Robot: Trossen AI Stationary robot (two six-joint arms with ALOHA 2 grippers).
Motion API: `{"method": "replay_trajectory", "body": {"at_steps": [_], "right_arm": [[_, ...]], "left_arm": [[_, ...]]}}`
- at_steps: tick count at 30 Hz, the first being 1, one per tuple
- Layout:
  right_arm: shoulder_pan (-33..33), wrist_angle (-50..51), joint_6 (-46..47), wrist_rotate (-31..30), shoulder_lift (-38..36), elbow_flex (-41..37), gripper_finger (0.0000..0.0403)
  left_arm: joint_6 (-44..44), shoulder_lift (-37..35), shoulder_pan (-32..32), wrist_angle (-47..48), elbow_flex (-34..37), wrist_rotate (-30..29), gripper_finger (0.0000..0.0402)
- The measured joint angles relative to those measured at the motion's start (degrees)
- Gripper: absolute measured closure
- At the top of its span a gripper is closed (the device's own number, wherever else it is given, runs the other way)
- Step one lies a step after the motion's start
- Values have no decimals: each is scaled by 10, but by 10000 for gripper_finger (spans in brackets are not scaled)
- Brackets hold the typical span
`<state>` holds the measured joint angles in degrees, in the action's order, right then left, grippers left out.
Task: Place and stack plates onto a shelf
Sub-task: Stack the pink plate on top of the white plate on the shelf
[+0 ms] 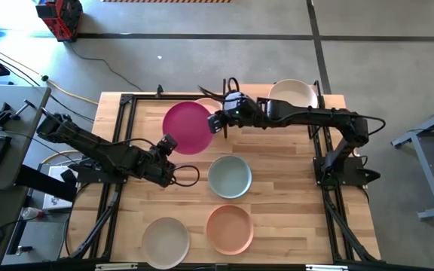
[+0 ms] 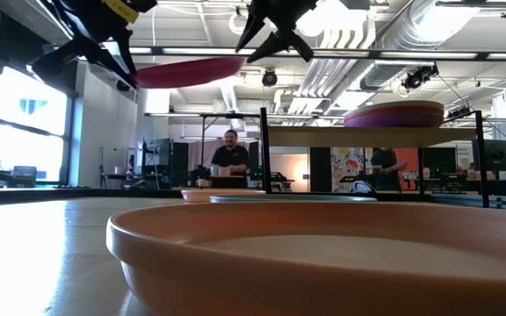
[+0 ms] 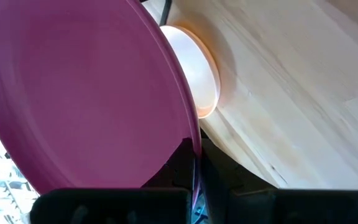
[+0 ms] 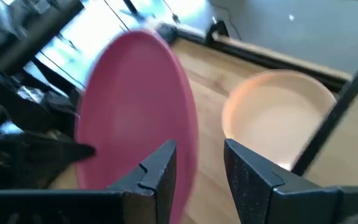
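Note:
The magenta plate [image 1: 188, 128] hangs in the air over the table's far middle, high up in the low view [image 2: 187, 70]. My left gripper [image 1: 168, 147] is shut on its near-left rim. My right gripper [image 1: 218, 122] is open at the plate's right edge, and its fingers [image 4: 160, 168] stand beside the rim [image 4: 188, 137]; whether they touch it I cannot tell. The shelf [image 2: 367, 136] stands at the far right and carries a stack with a cream plate [image 1: 292, 94] on top of a purple one [image 2: 393, 116]. Another cream plate [image 3: 197, 81] lies flat on the table beyond the magenta plate. My left gripper pinches the magenta plate's rim [image 3: 194, 158] between its two fingers, one on each face. It comes slanting down from the table's near-left side. The plate is lifted clear of the table and sits nearly level, slightly tilted.
A pale teal plate [image 1: 230, 177], a salmon plate [image 1: 230, 228] and a beige plate [image 1: 166, 241] lie on the near half of the table. The salmon plate's rim [image 2: 323, 254] fills the low view's foreground. People stand in the room beyond the table.

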<state>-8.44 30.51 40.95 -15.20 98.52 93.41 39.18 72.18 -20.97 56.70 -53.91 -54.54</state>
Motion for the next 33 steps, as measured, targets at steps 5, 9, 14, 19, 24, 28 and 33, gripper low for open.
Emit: {"method": "replay_trajectory", "body": {"at_steps": [5, 9, 14, 19, 24, 28, 33], "right_arm": [[1, 2, 2, 2, 2, -1, 279], [1, 19, 20, 2, 2, -1, 279], [1, 30, 27, 2, 2, 0, 279], [1, 29, 31, 2, 2, 0, 279], [1, 29, 41, 3, 2, 0, 303], [1, 28, 42, 7, 2, 0, 361], [1, 32, 59, 9, 2, 0, 390]], "left_arm": [[4, 0, 0, -5, 0, 0, 401], [5, 0, 0, -12, 0, -1, 401], [6, 0, 0, -35, 0, -10, 401], [5, 0, 0, -66, 0, -10, 401], [5, 0, 0, -84, 0, -10, 400], [5, 0, 0, -85, 0, -11, 400], [6, 0, 0, -91, 0, -12, 395]]}}
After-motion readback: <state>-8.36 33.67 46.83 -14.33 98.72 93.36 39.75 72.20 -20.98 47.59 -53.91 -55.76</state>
